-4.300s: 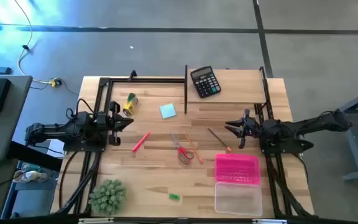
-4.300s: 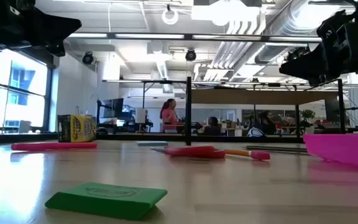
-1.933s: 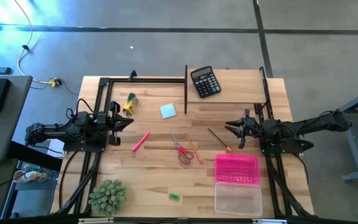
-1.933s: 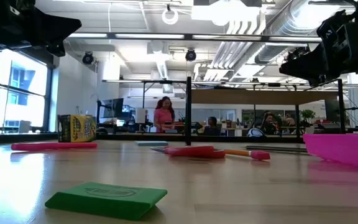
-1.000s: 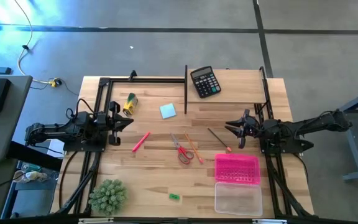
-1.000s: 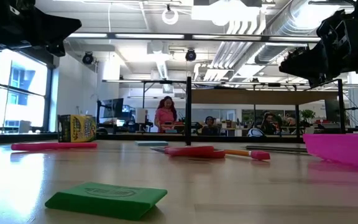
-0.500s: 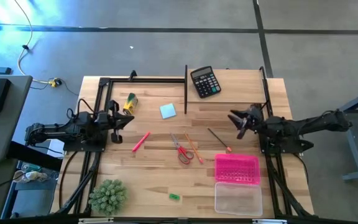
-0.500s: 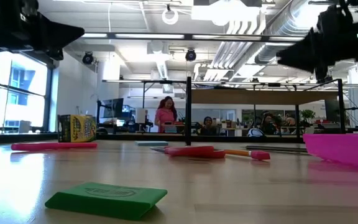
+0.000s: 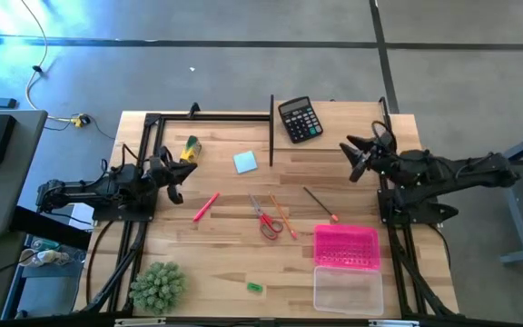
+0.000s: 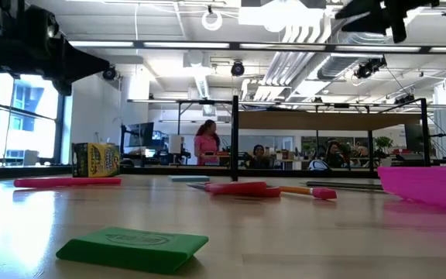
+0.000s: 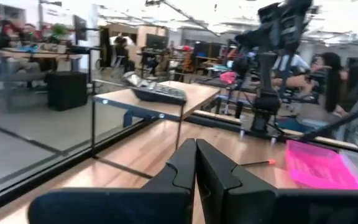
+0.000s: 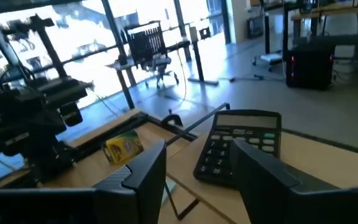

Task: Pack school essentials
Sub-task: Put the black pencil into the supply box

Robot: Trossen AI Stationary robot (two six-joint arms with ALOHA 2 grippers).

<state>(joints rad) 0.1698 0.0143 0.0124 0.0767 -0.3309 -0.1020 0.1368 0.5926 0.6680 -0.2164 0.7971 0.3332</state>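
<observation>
On the wooden table lie a red pen (image 9: 206, 206), red-handled scissors (image 9: 264, 219), a thin orange pencil, a thin dark stick with an orange-red end, a light-blue notepad (image 9: 245, 162), a yellow-green box (image 9: 190, 150) and a small green eraser (image 9: 255, 288). All lie flat and no gripper touches them. My left gripper (image 9: 176, 178) hovers at the table's left edge, level, its fingers shut together (image 11: 196, 169) on nothing. My right gripper (image 9: 356, 157) is raised high near the right edge, beside the calculator, open (image 12: 197, 177) and empty.
A pink tray (image 9: 346, 246) and a clear lid (image 9: 348, 289) sit at the near right. A black calculator (image 9: 300, 119) rests at the far edge, and a green spiky plant (image 9: 158, 285) at the near left. A thin black frame (image 9: 271, 127) stands upright at the far middle.
My right gripper has risen well above the table and swung toward the far edge, turning at the wrist; in the low view it has climbed to the picture's top. My left gripper has turned a little at the wrist and stayed shut. Nothing on the table has moved.
</observation>
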